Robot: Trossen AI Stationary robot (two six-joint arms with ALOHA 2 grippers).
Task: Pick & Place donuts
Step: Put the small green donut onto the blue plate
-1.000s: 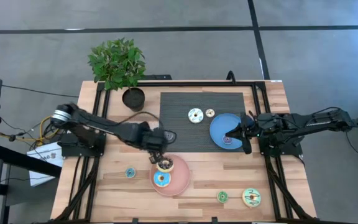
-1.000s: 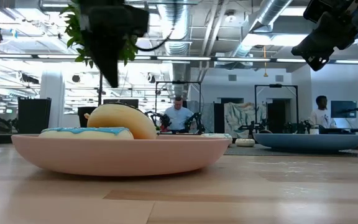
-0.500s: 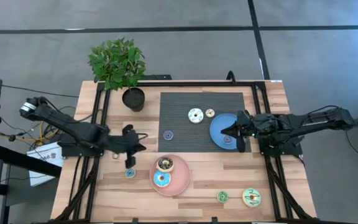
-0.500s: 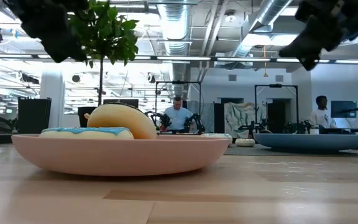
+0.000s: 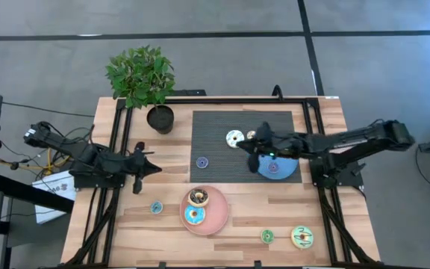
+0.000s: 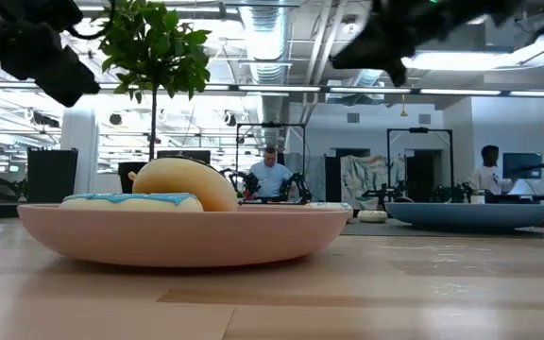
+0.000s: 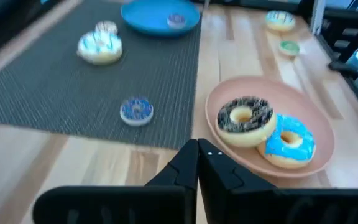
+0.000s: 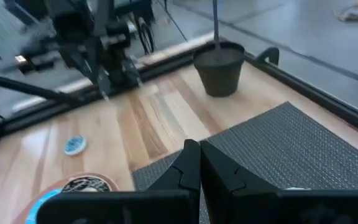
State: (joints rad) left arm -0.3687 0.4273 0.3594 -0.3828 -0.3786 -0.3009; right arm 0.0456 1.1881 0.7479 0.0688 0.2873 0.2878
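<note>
Both arms moved: right tool now reaches past the blue plate; left tool pulled back. Both tools are pressed together, empty. Pink plate holds two donuts.

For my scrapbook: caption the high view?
Two donuts wait on the pink plate between two arms.

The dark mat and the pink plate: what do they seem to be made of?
The dark mat looks like woven plastic or fabric: a fine ribbed weave shows. The pink plate looks like smooth matte plastic or ceramic, plain and without glare; which one, I cannot tell.
</note>
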